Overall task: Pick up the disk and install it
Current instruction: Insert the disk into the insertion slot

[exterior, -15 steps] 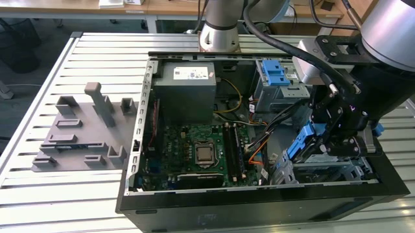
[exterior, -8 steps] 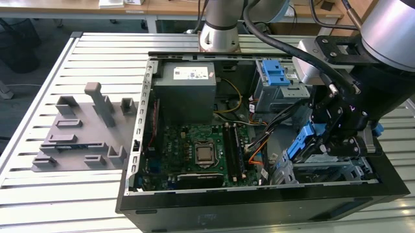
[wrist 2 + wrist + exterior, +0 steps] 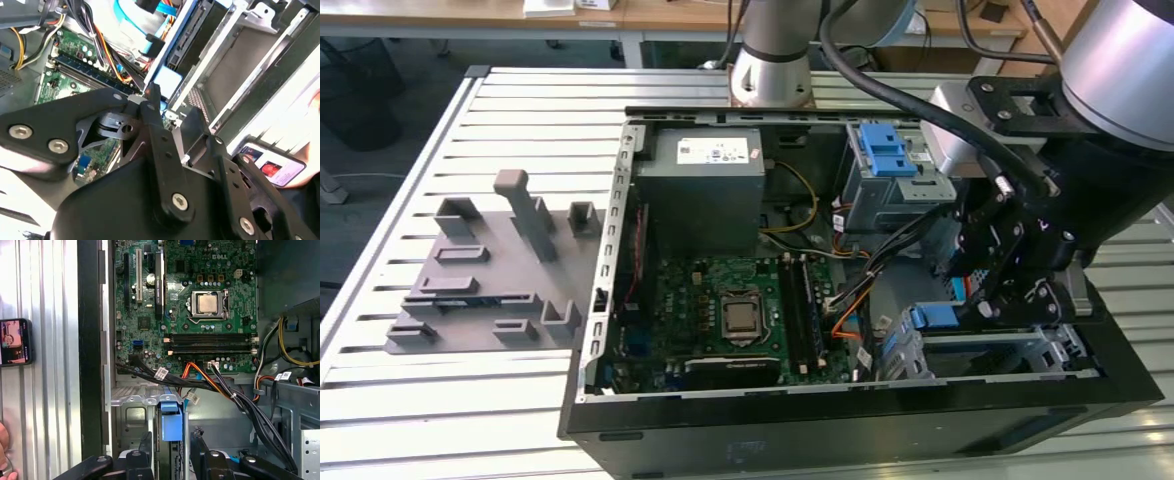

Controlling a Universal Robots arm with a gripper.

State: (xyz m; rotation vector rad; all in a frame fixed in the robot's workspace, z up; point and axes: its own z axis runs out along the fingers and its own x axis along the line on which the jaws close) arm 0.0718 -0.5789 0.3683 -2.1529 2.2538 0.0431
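Observation:
The disk (image 3: 171,421) stands edge-on in the drive cage (image 3: 131,416) at the case's front corner, and its blue bracket (image 3: 937,318) sticks out toward the motherboard. My gripper (image 3: 171,446) reaches down into that cage. Its two black fingers (image 3: 146,444) sit close on either side of the disk, not yet shut on it. In the second wrist view the gripper (image 3: 182,117) is next to the blue bracket tab (image 3: 167,80) and the cage's metal rails. The rest of the disk is hidden by the gripper and the cage.
The open computer case (image 3: 607,300) lies on a slatted metal table. Inside are a green motherboard (image 3: 734,310), a grey power-supply box (image 3: 707,165), blue latch tabs (image 3: 887,150) and cable bundles (image 3: 225,390). A grey fixture (image 3: 494,270) lies at the exterior view's left. A phone (image 3: 15,341) is held beside the case.

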